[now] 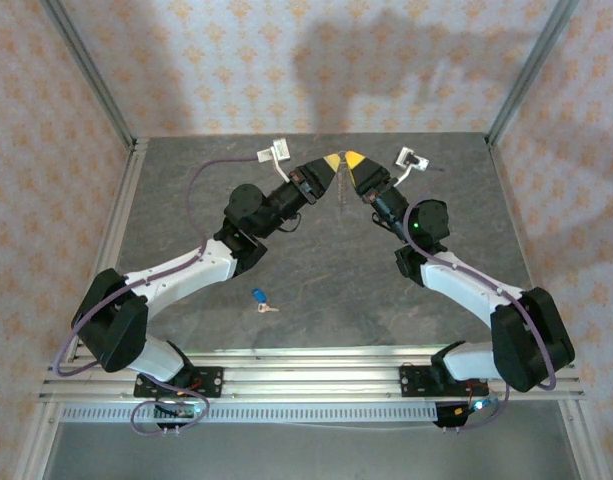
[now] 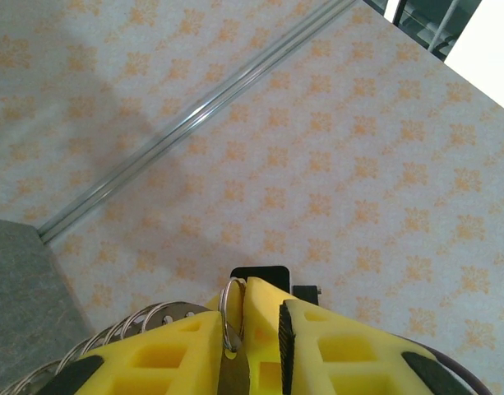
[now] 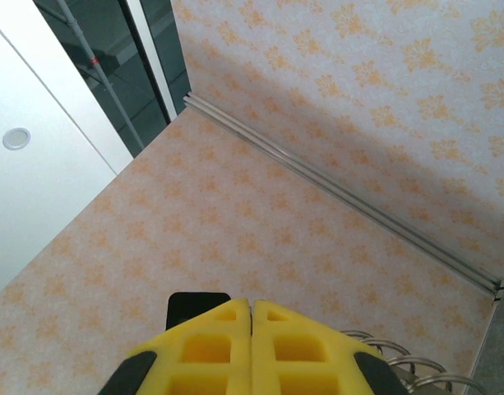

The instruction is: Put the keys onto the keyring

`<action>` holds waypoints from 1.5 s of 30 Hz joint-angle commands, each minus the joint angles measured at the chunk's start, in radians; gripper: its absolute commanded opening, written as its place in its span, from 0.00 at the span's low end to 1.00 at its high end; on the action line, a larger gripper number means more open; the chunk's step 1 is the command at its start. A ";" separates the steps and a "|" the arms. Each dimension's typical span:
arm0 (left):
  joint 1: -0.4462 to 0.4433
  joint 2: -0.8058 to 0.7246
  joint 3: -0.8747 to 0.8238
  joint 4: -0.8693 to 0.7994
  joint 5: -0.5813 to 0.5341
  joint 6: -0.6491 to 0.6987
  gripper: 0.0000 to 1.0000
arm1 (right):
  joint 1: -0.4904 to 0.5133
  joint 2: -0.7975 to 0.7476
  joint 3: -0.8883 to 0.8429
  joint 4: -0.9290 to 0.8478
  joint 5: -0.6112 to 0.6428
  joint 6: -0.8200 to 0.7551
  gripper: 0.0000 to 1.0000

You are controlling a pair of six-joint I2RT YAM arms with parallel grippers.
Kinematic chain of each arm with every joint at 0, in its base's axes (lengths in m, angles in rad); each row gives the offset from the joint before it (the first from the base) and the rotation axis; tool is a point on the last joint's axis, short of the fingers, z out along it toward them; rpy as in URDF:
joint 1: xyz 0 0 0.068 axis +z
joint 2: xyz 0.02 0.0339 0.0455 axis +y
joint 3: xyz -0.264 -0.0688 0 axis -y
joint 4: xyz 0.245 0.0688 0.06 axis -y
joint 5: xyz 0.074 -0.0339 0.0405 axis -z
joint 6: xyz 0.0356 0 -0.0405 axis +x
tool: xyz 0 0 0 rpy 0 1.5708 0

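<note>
Up at the overhead view's top centre, the left gripper (image 1: 333, 160) stood part open, the keyring (image 2: 230, 316) between its fingers. The right gripper (image 1: 355, 159), fingers pressed together, faced it. The key (image 1: 259, 296) lay on the table (image 1: 176, 190), lower centre.

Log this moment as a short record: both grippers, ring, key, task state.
left gripper: raised above the far part of the table, part open, a thin metal ring between its fingers
right gripper: raised, tip close to the left one, jaws shut, nothing seen between them
key: blue-headed key lying on the table nearer the arm bases, apart from both grippers
task state: key not yet on the ring
</note>
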 commanded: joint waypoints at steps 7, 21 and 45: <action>-0.008 0.008 0.026 0.022 -0.018 0.017 0.33 | 0.016 -0.001 0.029 0.061 -0.032 -0.001 0.00; -0.008 0.022 0.042 0.021 -0.001 0.020 0.13 | 0.017 -0.001 0.029 0.048 -0.048 -0.001 0.00; -0.008 -0.001 0.028 -0.004 0.009 0.055 0.00 | 0.017 -0.039 0.035 -0.064 -0.012 -0.048 0.05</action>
